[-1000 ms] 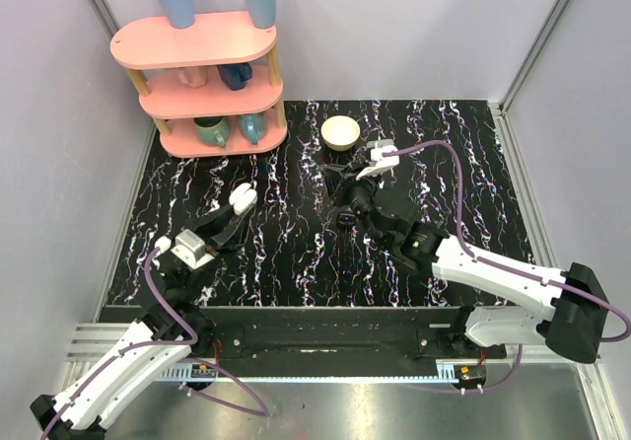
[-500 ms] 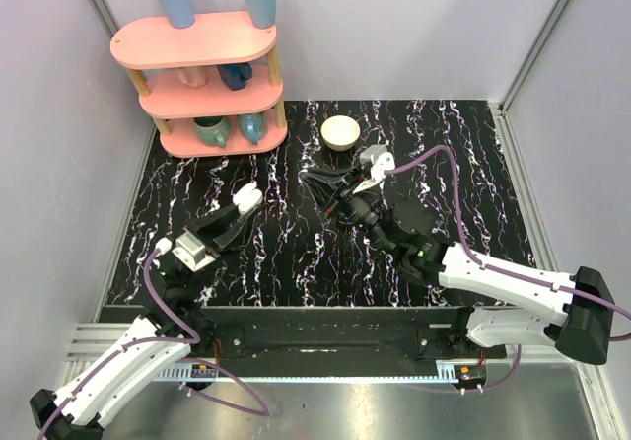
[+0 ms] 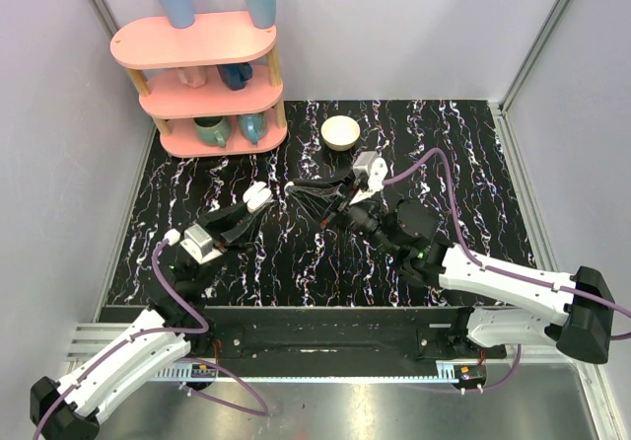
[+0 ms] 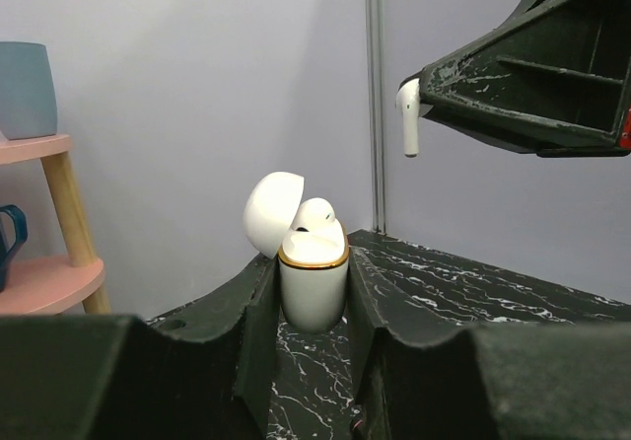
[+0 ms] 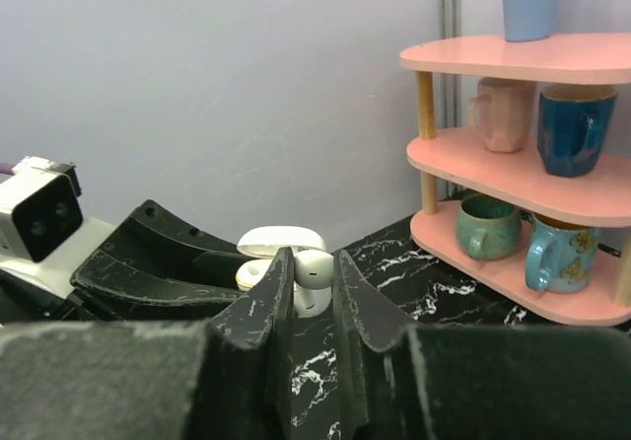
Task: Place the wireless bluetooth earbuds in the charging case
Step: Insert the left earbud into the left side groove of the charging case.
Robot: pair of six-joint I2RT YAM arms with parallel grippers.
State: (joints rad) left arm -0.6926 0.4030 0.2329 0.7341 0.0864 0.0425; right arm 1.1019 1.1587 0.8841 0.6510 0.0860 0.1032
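My left gripper (image 3: 258, 199) is shut on the white charging case (image 4: 314, 284) and holds it upright above the table. The case's lid (image 4: 273, 213) is hinged open, and one earbud (image 4: 317, 215) sits in the case. My right gripper (image 3: 296, 191) is shut on the other earbud (image 5: 315, 265), stem down. In the left wrist view this earbud (image 4: 409, 114) hangs at the tip of the right fingers (image 4: 523, 90), above and to the right of the case. In the right wrist view the open case (image 5: 254, 270) lies just behind the held earbud.
A pink three-tier shelf (image 3: 202, 75) with mugs and two blue cups stands at the back left. A small white bowl (image 3: 341, 131) sits behind the right gripper. Grey walls close in the black marble table (image 3: 463, 164).
My right gripper has swung left with the earbud, toward the left gripper. My left gripper has moved right and a little forward with the open case. The two tips are now close together.
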